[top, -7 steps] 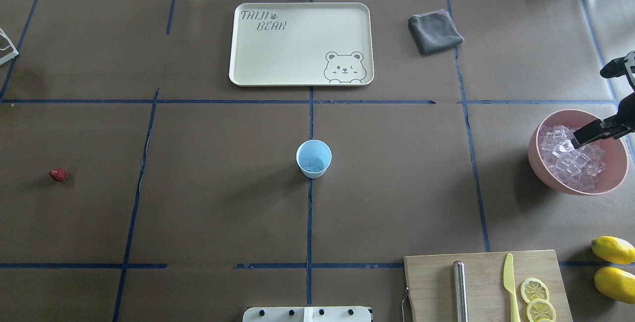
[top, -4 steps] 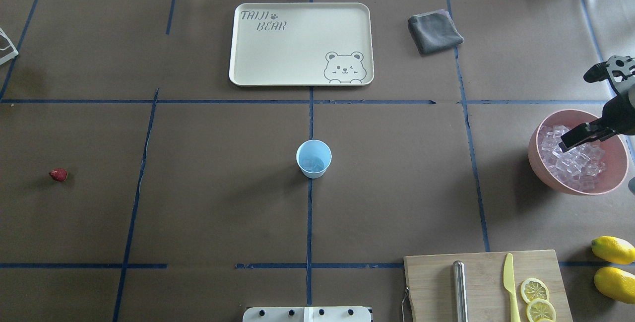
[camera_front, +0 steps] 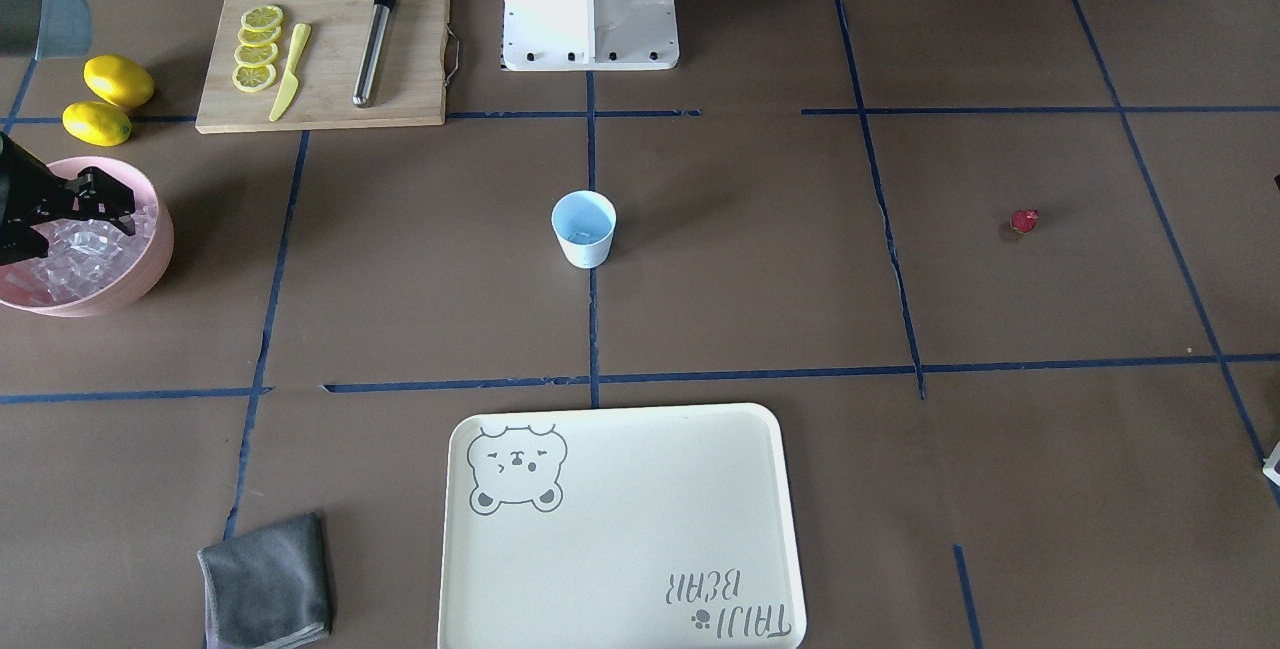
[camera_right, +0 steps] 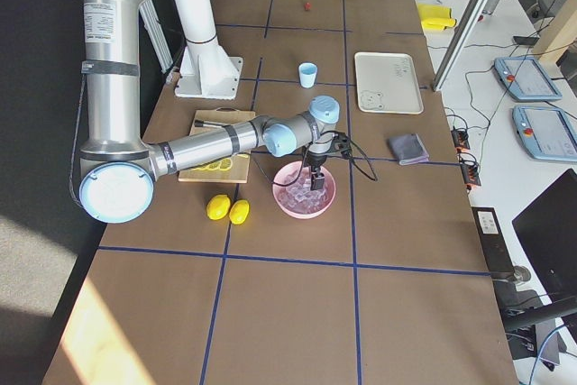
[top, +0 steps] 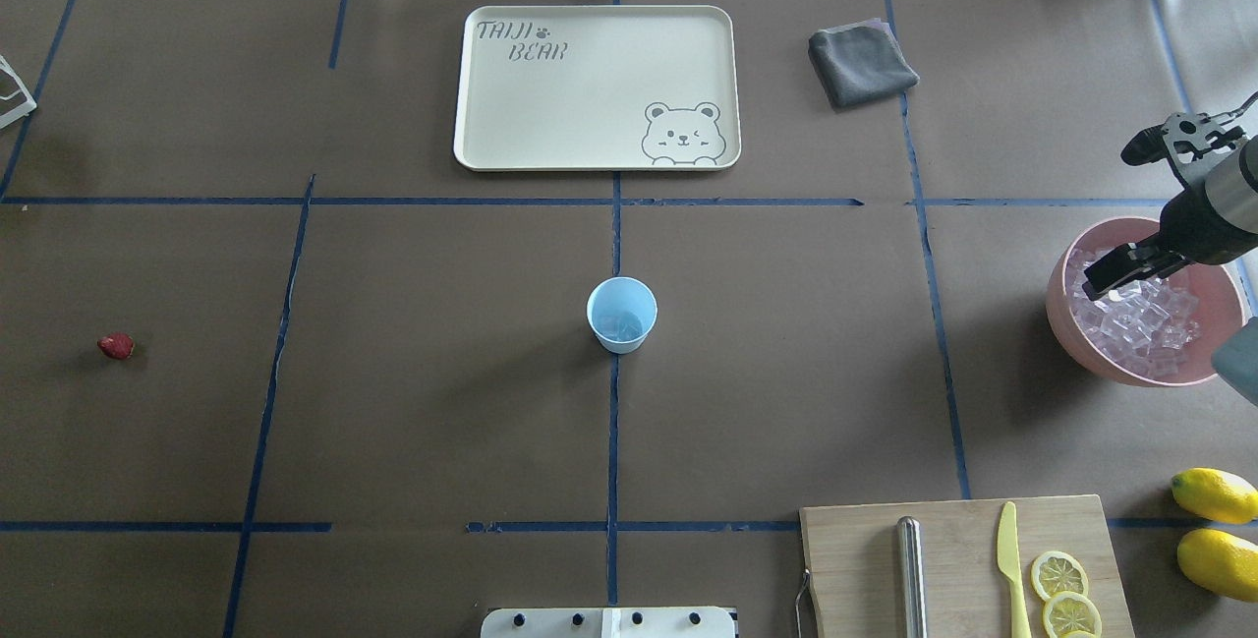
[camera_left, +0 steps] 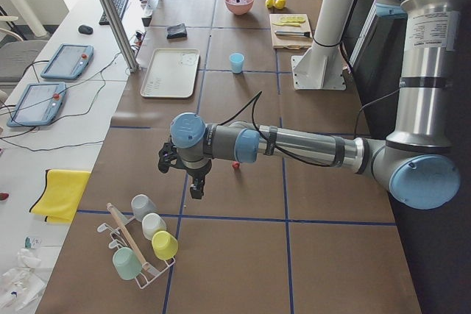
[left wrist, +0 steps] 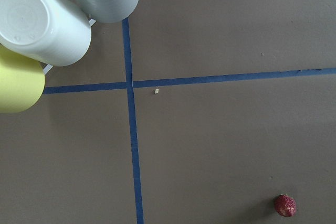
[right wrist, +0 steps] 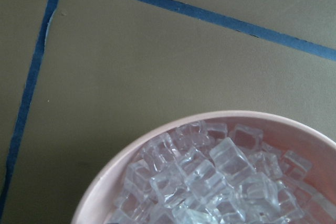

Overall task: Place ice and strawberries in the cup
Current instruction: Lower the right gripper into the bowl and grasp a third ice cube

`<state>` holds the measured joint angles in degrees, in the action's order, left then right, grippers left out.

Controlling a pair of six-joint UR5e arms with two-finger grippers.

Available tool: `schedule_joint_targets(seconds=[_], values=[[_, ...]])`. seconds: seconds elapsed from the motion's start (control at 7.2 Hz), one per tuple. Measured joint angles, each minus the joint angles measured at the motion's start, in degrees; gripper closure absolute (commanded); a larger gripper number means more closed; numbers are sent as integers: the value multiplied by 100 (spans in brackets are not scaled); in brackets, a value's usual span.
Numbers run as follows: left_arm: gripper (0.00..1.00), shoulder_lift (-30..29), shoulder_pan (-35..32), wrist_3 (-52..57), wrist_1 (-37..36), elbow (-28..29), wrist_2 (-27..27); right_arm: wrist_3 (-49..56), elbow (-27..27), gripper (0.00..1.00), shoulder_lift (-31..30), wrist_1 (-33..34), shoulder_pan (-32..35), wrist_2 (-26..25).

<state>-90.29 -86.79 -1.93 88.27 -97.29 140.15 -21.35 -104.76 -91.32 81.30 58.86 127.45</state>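
Observation:
The pale blue cup (top: 621, 314) stands upright at the table's centre, also seen from the front (camera_front: 583, 229); something glassy lies at its bottom. The ice (top: 1135, 323) fills the pink bowl (top: 1057, 309) at the right; the right wrist view shows the cubes (right wrist: 210, 177) close below. My right gripper (top: 1101, 279) hangs over the bowl's left part (camera_front: 110, 204); I cannot tell whether it holds a cube. The strawberry (top: 116, 346) lies alone at the far left (left wrist: 285, 205). My left gripper (camera_left: 195, 189) shows only in the exterior left view, just beyond the strawberry (camera_left: 235, 166); its state I cannot tell.
A cream tray (top: 550, 97) and a grey cloth (top: 861, 66) lie at the back. A cutting board (top: 963, 540) with knife, metal rod and lemon slices sits front right, two lemons (top: 1214, 493) beside it. A rack of cups (camera_left: 140, 244) stands near the left arm.
My right gripper has moved left across the bowl toward its left rim, and more of the arm has come into view. Cup and strawberry have not moved.

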Motion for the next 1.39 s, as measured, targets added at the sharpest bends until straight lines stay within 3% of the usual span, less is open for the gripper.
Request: schedule_joint_targets(seconds=[0.69,1.39], values=[[0,11,-4,0,6,0,3,28,14,30,-61,1,2,-8],[0,12,4,0,6,-3,3,56,26,36,-51,1,2,-9]])
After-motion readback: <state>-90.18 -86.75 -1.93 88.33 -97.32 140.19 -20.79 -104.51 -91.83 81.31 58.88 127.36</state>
